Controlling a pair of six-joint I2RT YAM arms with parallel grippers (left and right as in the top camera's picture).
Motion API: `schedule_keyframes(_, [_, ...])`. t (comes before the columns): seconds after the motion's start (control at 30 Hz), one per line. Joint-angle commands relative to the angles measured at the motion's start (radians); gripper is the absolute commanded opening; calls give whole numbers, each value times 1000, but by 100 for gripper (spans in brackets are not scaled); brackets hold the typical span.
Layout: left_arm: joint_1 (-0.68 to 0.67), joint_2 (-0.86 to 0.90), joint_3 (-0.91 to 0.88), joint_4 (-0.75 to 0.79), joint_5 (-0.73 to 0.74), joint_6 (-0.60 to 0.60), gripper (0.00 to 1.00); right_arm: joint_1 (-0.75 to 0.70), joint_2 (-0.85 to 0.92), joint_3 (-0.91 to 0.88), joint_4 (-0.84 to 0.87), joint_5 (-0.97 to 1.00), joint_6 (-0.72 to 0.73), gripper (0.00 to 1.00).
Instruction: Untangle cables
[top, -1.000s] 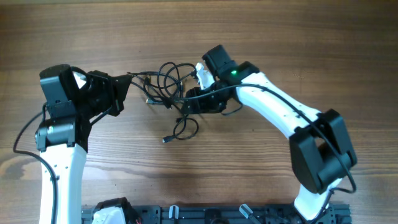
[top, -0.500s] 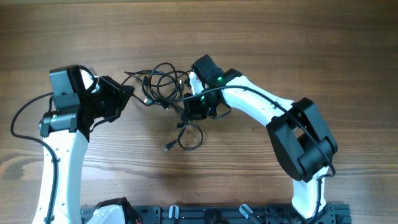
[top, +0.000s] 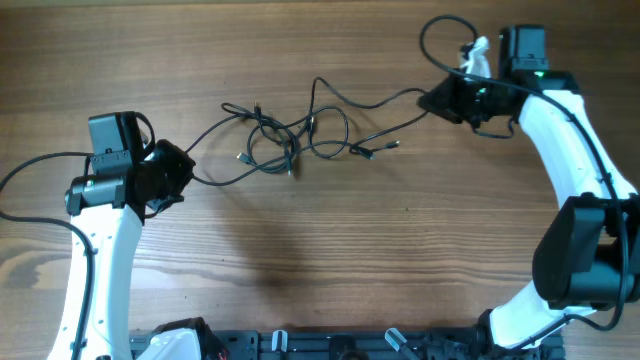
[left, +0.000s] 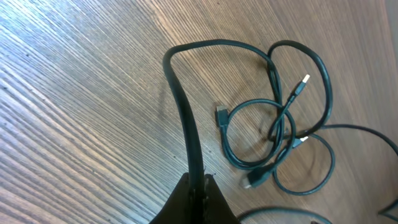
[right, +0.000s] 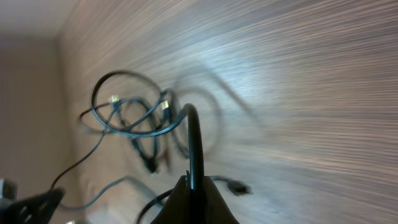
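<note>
The cables (top: 290, 138) lie as a loose black tangle stretched across the middle of the wooden table, with small plug ends at its edges. My left gripper (top: 183, 167) sits to the tangle's left, shut on one strand that runs right into it. In the left wrist view that strand (left: 186, 118) rises from the shut gripper (left: 200, 185) toward looped cords (left: 280, 134). My right gripper (top: 434, 103) is at the far upper right, shut on another strand leading left. The right wrist view is blurred; the gripper (right: 194, 184) pinches a cord there, with the tangle (right: 134, 124) beyond.
A black rail (top: 350, 345) runs along the table's near edge. The right arm's own thicker wire (top: 440, 35) loops above its wrist, and the left arm's wire (top: 25, 185) curves out at the far left.
The right gripper closed on a strand and swung far up and to the right, pulling the bundle out long. The left gripper drew back slightly down and left with its strand.
</note>
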Motion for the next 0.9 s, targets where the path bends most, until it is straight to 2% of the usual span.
schedule_keyframes(0.0, [-1,6,5,-2,-60,24,4,-60,-9,3,-14,313,5,4])
schedule_keyframes(0.07, [-1,6,5,-2,-64,24,4,-97,-6,3,-33,466,38,4])
schedule_keyframes(0.2, [-1,6,5,-2,-70,43,4,-184,14,3,-9,478,85,4])
schedule_keyframes(0.27, [-1,6,5,-10,-71,46,4,-212,29,3,-19,359,64,4])
schedule_keyframes(0.37, [-1,6,5,2,-50,47,4,-162,29,3,-48,132,-84,4])
schedule_keyframes(0.5, [-1,-23,13,146,306,227,4,-7,29,3,-84,130,-137,4])
schedule_keyframes(0.57, [-1,-77,91,161,372,225,4,76,29,3,-80,220,-91,4])
schedule_keyframes(0.63, [0,-119,176,162,387,190,4,100,29,3,-74,240,-72,4])
schedule_keyframes(0.87, [2,-145,600,182,440,39,4,105,70,2,-85,256,-76,4])
